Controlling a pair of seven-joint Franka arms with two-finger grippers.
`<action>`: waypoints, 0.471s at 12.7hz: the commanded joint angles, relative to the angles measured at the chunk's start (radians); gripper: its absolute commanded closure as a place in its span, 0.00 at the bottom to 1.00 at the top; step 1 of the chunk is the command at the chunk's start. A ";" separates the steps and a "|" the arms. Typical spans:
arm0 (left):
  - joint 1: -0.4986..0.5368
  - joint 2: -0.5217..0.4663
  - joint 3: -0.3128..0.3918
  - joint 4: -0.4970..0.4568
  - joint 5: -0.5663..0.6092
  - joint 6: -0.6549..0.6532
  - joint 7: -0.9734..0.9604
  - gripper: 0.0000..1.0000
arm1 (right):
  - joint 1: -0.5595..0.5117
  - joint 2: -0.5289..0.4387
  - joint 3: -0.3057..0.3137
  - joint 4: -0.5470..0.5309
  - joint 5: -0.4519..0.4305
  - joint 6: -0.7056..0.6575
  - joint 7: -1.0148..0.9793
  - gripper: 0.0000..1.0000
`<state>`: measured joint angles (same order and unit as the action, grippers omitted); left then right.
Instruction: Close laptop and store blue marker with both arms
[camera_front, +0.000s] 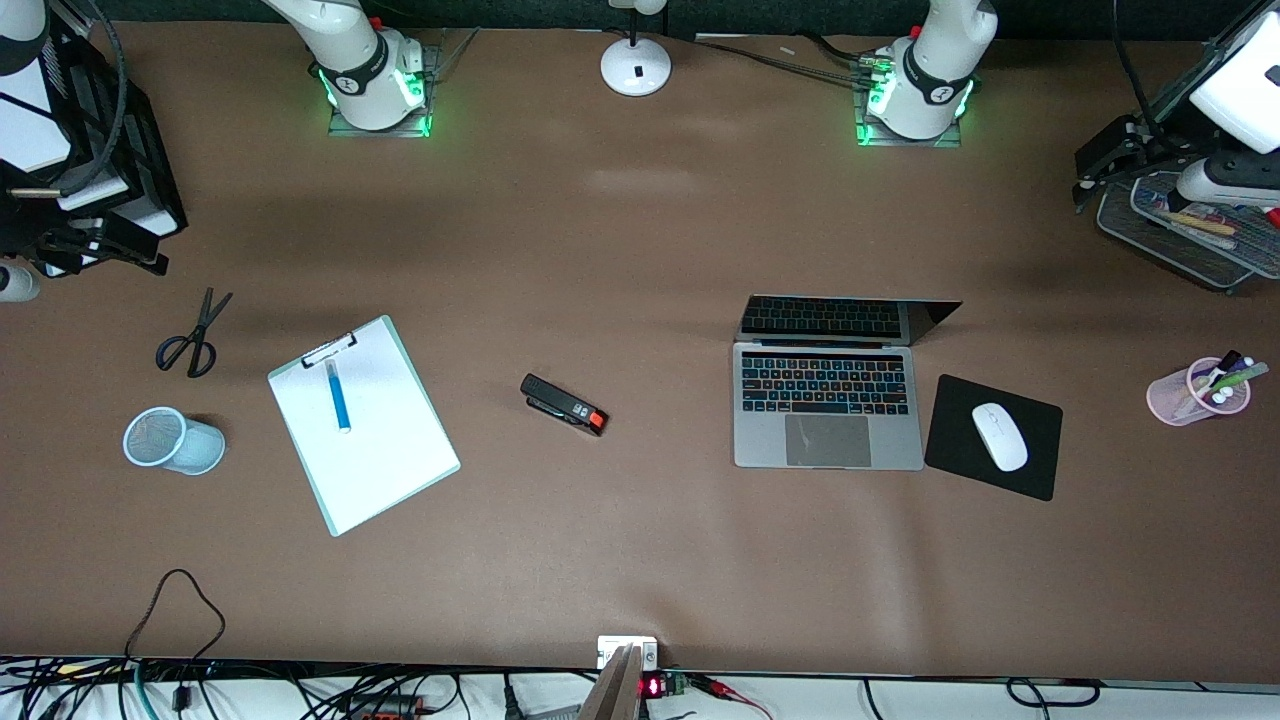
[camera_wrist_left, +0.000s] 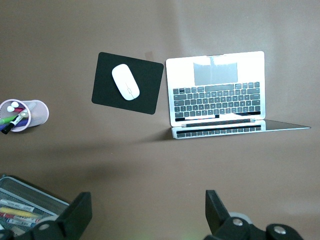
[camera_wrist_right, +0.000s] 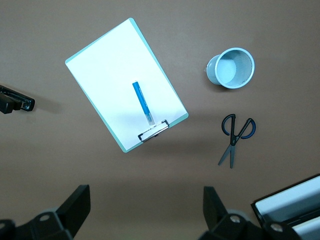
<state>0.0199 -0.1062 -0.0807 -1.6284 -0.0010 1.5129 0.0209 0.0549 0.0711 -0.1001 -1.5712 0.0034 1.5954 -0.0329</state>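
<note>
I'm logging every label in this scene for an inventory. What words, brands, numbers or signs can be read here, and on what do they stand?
No text can be read in these pictures.
Laptop: the key legends are too small to read.
Arm bases: each has a small dark mark on its collar, too small to make out.
Stapler, clipboard, blue marker, mouse: no lettering shows.

A white clipboard (camera_wrist_right: 126, 84) with a teal edge lies tilted in the upper left of the frame, and the blue marker (camera_wrist_right: 142, 103) rests on its sheet near the clip. A pale blue mesh cup (camera_wrist_right: 231, 68) sits upper right, scissors (camera_wrist_right: 236, 137) below it. The right gripper (camera_wrist_right: 146, 212) shows 2 black fingers (camera_wrist_right: 75, 207) spread wide along the bottom edge.
</note>
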 joint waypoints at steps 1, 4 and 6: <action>0.002 0.014 0.002 0.033 0.002 -0.031 0.002 0.00 | -0.001 -0.005 0.002 0.011 -0.011 -0.015 -0.004 0.00; 0.002 0.014 0.002 0.035 0.002 -0.031 0.001 0.00 | 0.000 -0.005 0.002 0.011 -0.011 -0.015 -0.004 0.00; 0.002 0.031 0.004 0.060 0.010 -0.034 -0.010 0.00 | -0.001 -0.005 0.002 0.011 -0.011 -0.014 -0.004 0.00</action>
<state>0.0214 -0.1059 -0.0795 -1.6258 -0.0010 1.5067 0.0200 0.0549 0.0711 -0.1001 -1.5712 0.0033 1.5953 -0.0329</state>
